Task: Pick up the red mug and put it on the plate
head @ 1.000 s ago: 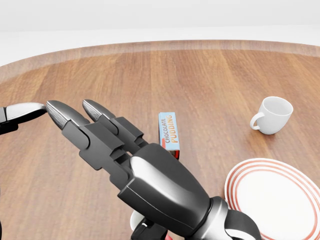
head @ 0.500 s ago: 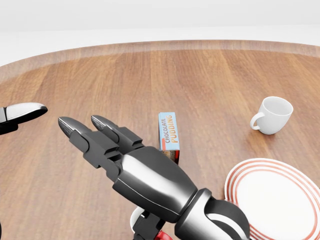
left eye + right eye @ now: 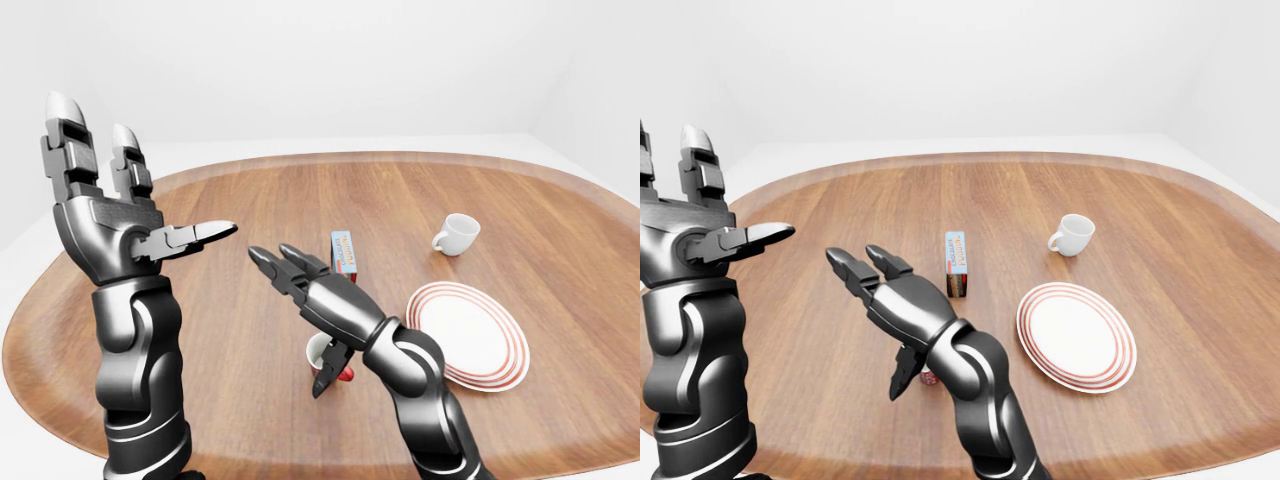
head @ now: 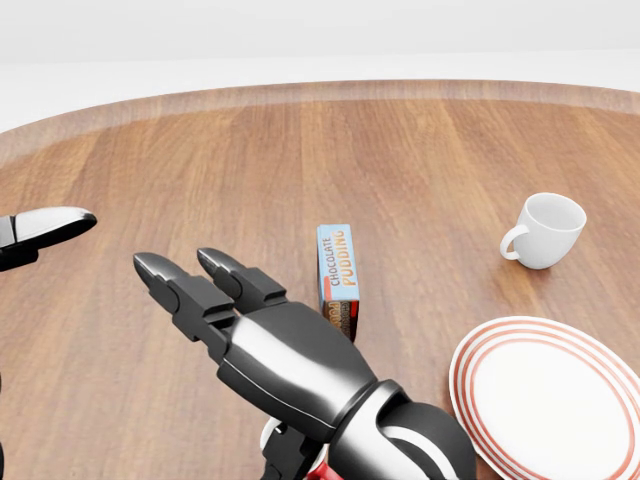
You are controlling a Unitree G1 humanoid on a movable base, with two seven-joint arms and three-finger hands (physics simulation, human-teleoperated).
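Right robot hand (image 3: 322, 300): fingers spread, over red mug (image 3: 330, 357), lower centre; not grasped.
Left robot hand (image 3: 105, 215): raised, released.
Plate (image 3: 466, 333): bare; placement pending.

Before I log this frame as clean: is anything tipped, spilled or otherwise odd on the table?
Nothing stands out. The white cup is upright, the plate lies flat and empty, the pudding box stands on edge, nothing is spilled. The red mug is mostly hidden under the right hand.
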